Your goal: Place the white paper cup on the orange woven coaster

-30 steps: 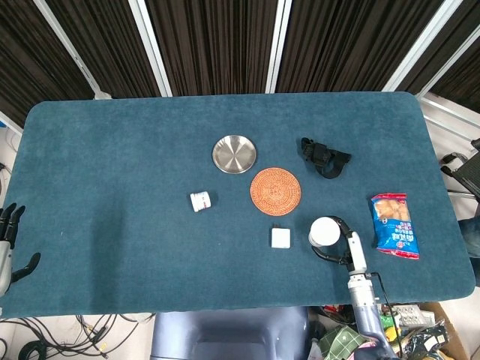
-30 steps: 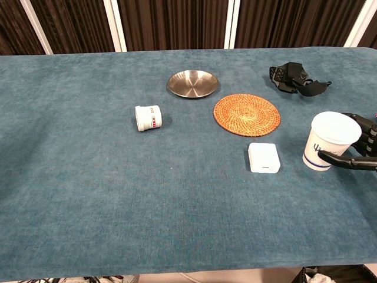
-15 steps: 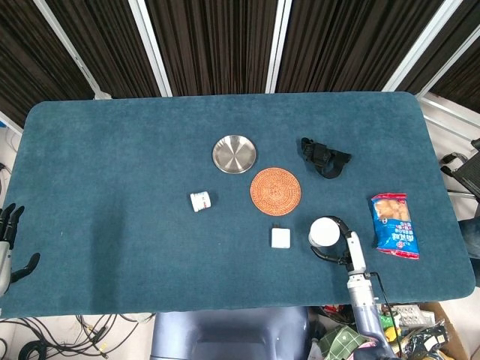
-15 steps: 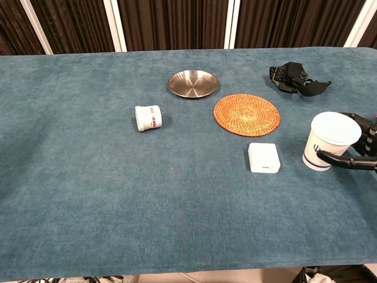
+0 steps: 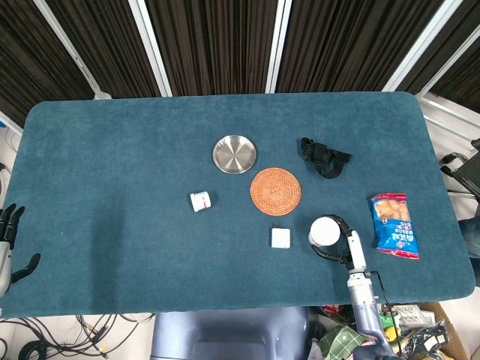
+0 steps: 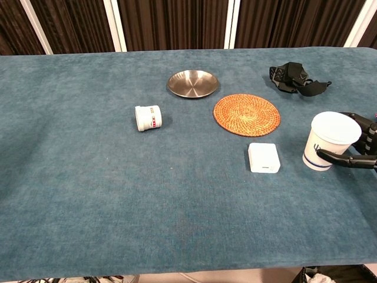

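Two hands: one at each end of the table.
Left hand (image 5: 9,244): over the table's left end, fingers apart, holding nothing.
Orange woven coaster (image 6: 247,114): mid-table, bare (steel dish (image 6: 192,83) behind it).
White paper cup (image 6: 328,140): upright on the cloth, right of the coaster.
Right hand (image 6: 359,147): fingers wrapped around the cup.

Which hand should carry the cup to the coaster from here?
The right hand: its fingers already wrap the white paper cup, close to the orange woven coaster. The left hand hovers over the table's far left end.
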Motion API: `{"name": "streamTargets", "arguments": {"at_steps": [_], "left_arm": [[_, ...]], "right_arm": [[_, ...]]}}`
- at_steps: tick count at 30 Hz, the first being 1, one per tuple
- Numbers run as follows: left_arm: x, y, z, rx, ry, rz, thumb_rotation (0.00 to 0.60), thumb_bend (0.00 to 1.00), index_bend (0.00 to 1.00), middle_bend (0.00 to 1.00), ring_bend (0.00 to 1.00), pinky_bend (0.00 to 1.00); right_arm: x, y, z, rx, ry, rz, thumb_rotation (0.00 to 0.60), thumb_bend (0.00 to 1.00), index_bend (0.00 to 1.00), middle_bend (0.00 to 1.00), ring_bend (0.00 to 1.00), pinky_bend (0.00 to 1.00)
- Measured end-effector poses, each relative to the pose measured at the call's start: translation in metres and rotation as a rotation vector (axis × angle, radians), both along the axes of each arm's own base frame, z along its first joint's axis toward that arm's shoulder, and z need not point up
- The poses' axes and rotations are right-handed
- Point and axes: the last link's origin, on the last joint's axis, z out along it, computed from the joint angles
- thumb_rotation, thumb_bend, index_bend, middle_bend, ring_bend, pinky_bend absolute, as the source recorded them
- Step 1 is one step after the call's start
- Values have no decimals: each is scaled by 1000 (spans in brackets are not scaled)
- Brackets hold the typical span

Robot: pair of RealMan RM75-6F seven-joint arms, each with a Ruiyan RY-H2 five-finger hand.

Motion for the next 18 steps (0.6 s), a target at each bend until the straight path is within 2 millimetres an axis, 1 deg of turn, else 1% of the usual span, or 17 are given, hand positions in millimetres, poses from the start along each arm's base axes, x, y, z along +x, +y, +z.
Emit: {"name": "streamTargets", "arguments": {"at_steps": [4, 10, 18], "left_arm": [[0, 0, 0, 1, 1, 1, 600, 266, 0, 21, 0, 0], [0, 0, 0, 2, 2, 3, 600, 266, 0, 20, 0, 0], [-1, -1, 0, 1, -1, 8, 600, 266, 0, 18, 0, 0]], "right_arm": [[0, 0, -1, 2, 2, -2, 600, 73, 316, 313, 323, 114], [-1, -1, 0, -2, 10, -5, 600, 73, 356, 346, 351, 149], [1, -5, 4, -11, 29, 12, 600, 99, 377, 372, 384, 172]]}}
